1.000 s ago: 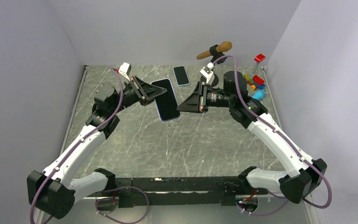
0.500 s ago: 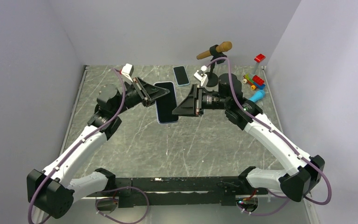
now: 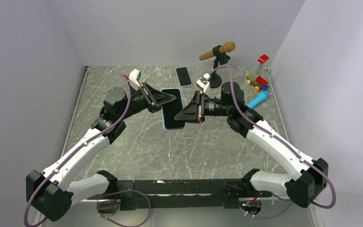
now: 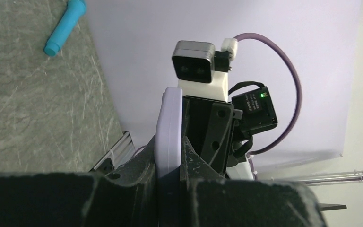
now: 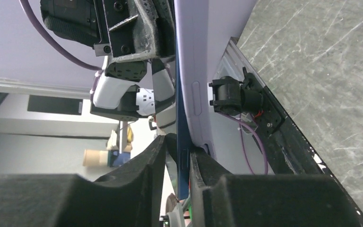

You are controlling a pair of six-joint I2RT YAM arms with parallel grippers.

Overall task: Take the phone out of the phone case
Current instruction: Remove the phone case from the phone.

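Phone hung in mid-air over table centre in top cam, dark screen toward cam, long axis running roughly far-to-near. L gripper, reaching from the left, met its far end. R gripper, reaching from the right, met the right long edge, nearer the low half. Both arms were equally close, both touching. 2nd handset lay flat near the far edge, well apart, not involved.

L wrist cam: edge-on look. Lavender phone case stood up betw. the L fingers, which were clamped on it. R wrist camera sat right behind it. Blue marker lay on the table, far off.

R wrist cam: R fingers were closed w/ the thin dark-blue phone rim betw. them. Case wall ran just beside the rim, on its right, against the other pad. Couldn't tell if the case lip was pinched too. Rim looked slightly proud of the case here, so prob. partway peeled, but that's a guess.

Judgement on next move: w/ L on the case & R at the phone rim, the pull should go across the flat face, not along the long axis. L anchors the case, R draws the phone off. Risk: pads slipping off that thin rim.
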